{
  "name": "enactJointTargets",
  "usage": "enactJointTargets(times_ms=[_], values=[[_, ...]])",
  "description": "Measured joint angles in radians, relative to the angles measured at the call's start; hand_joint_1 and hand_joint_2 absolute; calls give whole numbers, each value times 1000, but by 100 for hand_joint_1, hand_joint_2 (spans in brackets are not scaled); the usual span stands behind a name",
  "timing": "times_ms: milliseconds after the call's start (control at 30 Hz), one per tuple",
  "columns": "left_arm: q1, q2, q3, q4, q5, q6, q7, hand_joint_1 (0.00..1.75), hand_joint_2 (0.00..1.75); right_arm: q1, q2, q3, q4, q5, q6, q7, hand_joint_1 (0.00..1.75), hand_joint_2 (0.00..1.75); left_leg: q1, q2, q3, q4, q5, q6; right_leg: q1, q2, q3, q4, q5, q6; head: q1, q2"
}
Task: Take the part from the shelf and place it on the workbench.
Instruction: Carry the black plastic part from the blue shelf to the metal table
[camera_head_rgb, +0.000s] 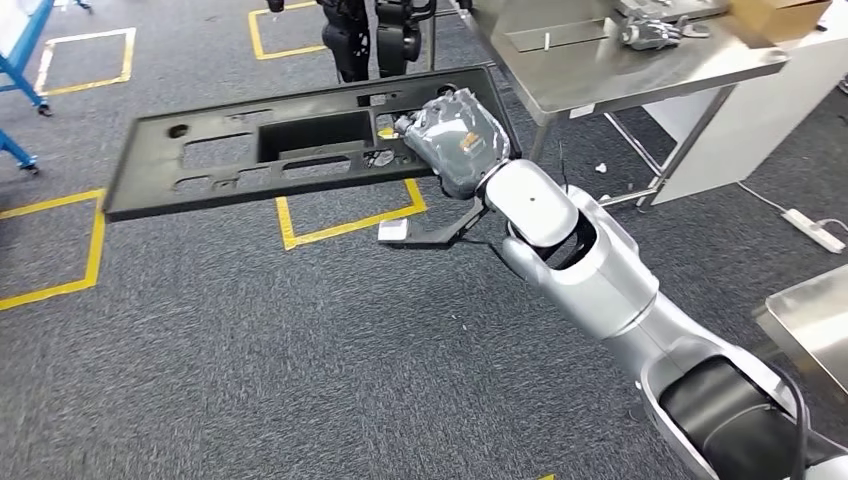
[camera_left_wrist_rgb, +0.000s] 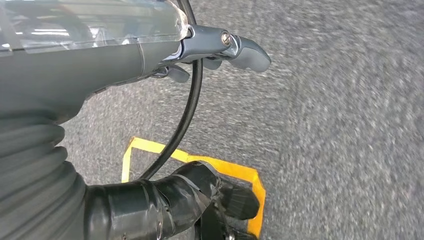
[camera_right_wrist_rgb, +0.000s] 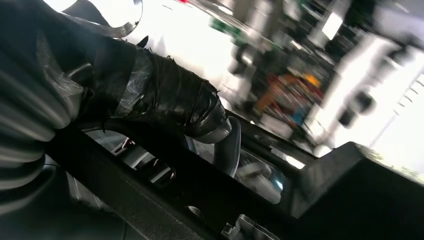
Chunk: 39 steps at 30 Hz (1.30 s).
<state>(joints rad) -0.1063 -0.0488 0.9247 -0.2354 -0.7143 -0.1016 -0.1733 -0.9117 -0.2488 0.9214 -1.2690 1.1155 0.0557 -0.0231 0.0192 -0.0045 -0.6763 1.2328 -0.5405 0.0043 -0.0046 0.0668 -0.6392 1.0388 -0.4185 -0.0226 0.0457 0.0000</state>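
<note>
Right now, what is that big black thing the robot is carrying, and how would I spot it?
Start at the grey carpet with its yellow taped squares. Above it the robot's silver right arm reaches forward, and its right hand grips one end of the black panel. It is a long, flat, black plastic frame with rectangular cut-outs, held in the air, not resting on the steel workbench.

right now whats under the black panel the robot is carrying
Under the black panel, held by the right hand, grey carpet and yellow tape squares show beneath and through its cutouts. Floor directly behind its solid parts is hidden.
</note>
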Motion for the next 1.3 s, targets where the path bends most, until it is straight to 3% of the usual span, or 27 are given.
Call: enactJointTargets(times_ms=[67, 133, 200, 233, 300, 367, 433, 467, 500, 567, 633, 733, 800, 867, 900, 933, 967, 1000, 1033, 1100, 1167, 1200, 1267, 1300], values=[[-4, 0, 0, 0, 0, 0, 2, 0, 175, -40, 11, -2, 69, 8, 14, 12, 175, 175, 1, -40, 58, -131, 56, 6, -1, 21, -4, 6, 0, 3, 0, 0], [-6, 0, 0, 0, 1, 0, 6, 0, 175, -80, 28, -4, 145, 19, 19, 20, 175, 175, -2, -64, 83, -189, 70, 9, -5, 43, -13, 8, 5, 13, 0, 0], [-9, 0, 0, -1, 3, 1, 10, 0, 175, -111, 42, -6, 221, 30, 19, 26, 175, 175, -4, -47, 85, -198, 76, 14, -8, 62, -19, 4, 13, 27, 0, 0], [-11, 0, 0, -1, 4, 2, 12, 0, 175, -125, 47, -7, 256, 35, 19, 30, 175, 175, -3, -37, 87, -204, 82, 20, -7, 53, -23, 7, 10, 32, 0, 0], [-12, -1, 0, -2, 8, 2, 15, 0, 175, -153, 59, -12, 320, 39, 19, 41, 175, 175, -1, -16, 89, -217, 92, 31, -2, 1, -50, 62, -29, 38, 2, 0], [-8, -1, 1, -2, 12, 2, 16, 0, 175, -178, 76, -18, 375, 42, 20, 51, 175, 175, -6, 5, 88, -218, 93, 36, -1, -49, -106, 190, -96, 42, 3, 0], [-5, -2, 4, -2, 12, 2, 17, 0, 175, -193, 87, -22, 417, 45, 21, 55, 175, 175, -7, 25, 87, -216, 91, 38, -3, -61, -145, 283, -124, 45, 3, 0], [-5, -2, 4, -2, 13, 2, 17, 0, 175, -199, 91, -23, 434, 46, 22, 55, 175, 175, -7, 35, 88, -215, 89, 38, -3, -64, -139, 275, -110, 45, 3, 0], [-6, -2, 5, -2, 13, 2, 17, 0, 175, -205, 94, -23, 447, 47, 23, 55, 175, 175, -8, 43, 89, -214, 87, 37, -3, -69, -111, 226, -81, 44, 3, 0], [-6, -4, 5, -2, 13, 2, 17, 0, 175, -220, 99, -25, 468, 48, 24, 56, 175, 175, -10, 59, 92, -211, 81, 33, 5, -98, -33, 80, -25, 35, 3, 0], [-5, -5, 6, -2, 14, 2, 18, 0, 175, -235, 108, -29, 487, 50, 25, 64, 175, 175, -15, 75, 93, -209, 77, 27, 17, -118, 4, 2, -8, 24, 3, 0], [-8, -7, 6, -2, 17, 2, 18, 0, 175, -247, 117, -40, 516, 57, 30, 81, 175, 175, -16, 91, 97, -207, 69, 16, 17, -98, 7, -8, -6, 13, 3, 0], [-11, -8, 7, -2, 19, 3, 18, 0, 175, -254, 122, -45, 533, 62, 33, 89, 175, 175, -12, 60, 83, -170, 40, 7, 10, -84, 13, -17, -2, 2, 3, 0], [-9, -8, 7, -2, 19, 4, 18, 0, 175, -260, 131, -48, 550, 65, 35, 95, 175, 175, -8, 21, 30, -53, -19, 1, 7, -68, 15, -19, 0, -6, 3, 0], [-8, -7, 7, -2, 19, 5, 19, 0, 175, -262, 134, -50, 558, 66, 35, 98, 175, 175, -7, 14, -4, 17, -46, -1, 7, -58, 15, -18, 0, -9, 3, 0], [-6, -7, 7, -2, 18, 6, 19, 0, 175, -262, 138, -50, 564, 66, 35, 101, 175, 175, -7, 13, -33, 72, -60, -3, 7, -47, 15, -16, -1, -9, 3, 0], [-6, -7, 7, -2, 18, 6, 20, 0, 175, -262, 140, -51, 571, 66, 35, 102, 175, 175, -6, 12, -47, 91, -53, -4, 6, -35, 15, -14, -1, -9, 3, 0], [-7, -6, 7, -2, 18, 6, 20, 0, 175, -262, 141, -52, 576, 66, 36, 104, 175, 175, -5, 11, -42, 70, -27, -4, 6, -24, 16, -12, -3, -8, 3, 0], [-8, -6, 7, -2, 18, 6, 20, 0, 175, -262, 143, -53, 582, 66, 36, 104, 175, 175, -4, 7, -21, 14, 12, -4, 4, -13, 16, -8, -5, -6, 3, 0], [-8, -6, 7, -4, 18, 6, 20, 0, 175, -264, 145, -58, 591, 67, 36, 107, 175, 175, 2, -29, 32, -116, 75, -5, 2, 7, 11, 4, -11, 2, 3, 0], [-9, -6, 7, -5, 17, 7, 21, 0, 175, -267, 146, -65, 600, 71, 35, 110, 175, 175, 4, -61, 56, -174, 87, -3, -1, 26, -3, 13, -11, 14, 4, 0], [-9, -6, 7, -5, 16, 7, 22, 0, 175, -268, 145, -69, 605, 74, 35, 113, 175, 175, 2, -63, 57, -177, 86, -1, -3, 35, -9, 14, -9, 20, 4, 0], [-11, -6, 8, -7, 14, 8, 24, 0, 175, -267, 139, -79, 617, 77, 36, 118, 175, 175, 2, -45, 59, -188, 90, 12, -4, 41, -14, 13, -7, 33, 4, 0], [-13, -6, 8, -8, 13, 8, 24, 0, 175, -268, 136, -84, 623, 78, 36, 121, 175, 175, 2, -35, 62, -194, 94, 19, -3, 25, -20, 26, -18, 37, 6, 0]])
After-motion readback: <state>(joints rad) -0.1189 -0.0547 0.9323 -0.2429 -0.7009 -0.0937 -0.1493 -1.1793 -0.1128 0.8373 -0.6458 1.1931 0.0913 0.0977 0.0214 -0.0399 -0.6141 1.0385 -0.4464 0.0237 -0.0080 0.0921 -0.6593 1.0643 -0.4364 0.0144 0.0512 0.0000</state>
